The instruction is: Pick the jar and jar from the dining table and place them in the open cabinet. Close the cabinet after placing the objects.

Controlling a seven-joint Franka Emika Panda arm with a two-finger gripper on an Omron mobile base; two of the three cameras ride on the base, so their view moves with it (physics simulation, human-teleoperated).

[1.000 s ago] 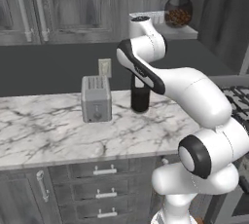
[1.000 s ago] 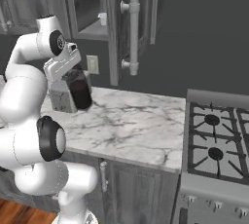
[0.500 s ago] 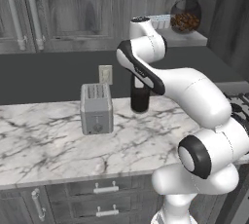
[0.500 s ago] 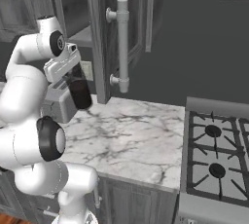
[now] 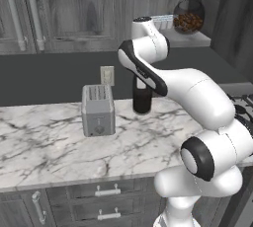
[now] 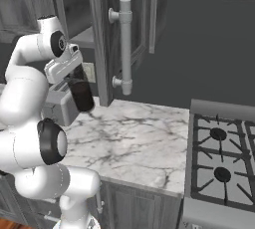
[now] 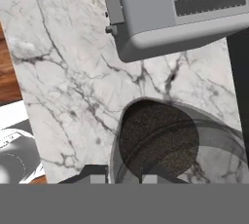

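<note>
My gripper is shut on the tall cylindrical jar with dark brown contents. The jar hangs upright over the marble counter, just right of the toaster. In the right base view the gripper holds the jar left of the open cabinet door. The hand view looks down through the jar between my fingertips. The squat round jar stands on the shelf of the open cabinet, above and to the right of my hand. The dining table is out of view.
A grey toaster stands on the counter beside the held jar, also in the hand view. The cabinet door's long silver handle juts toward me. A stove lies to the right. Closed cabinets hang at the left.
The whole picture has shifted and grown a little, so the base has driven nearer the counter. The arm keeps its pose with the tall jar still in its grip.
</note>
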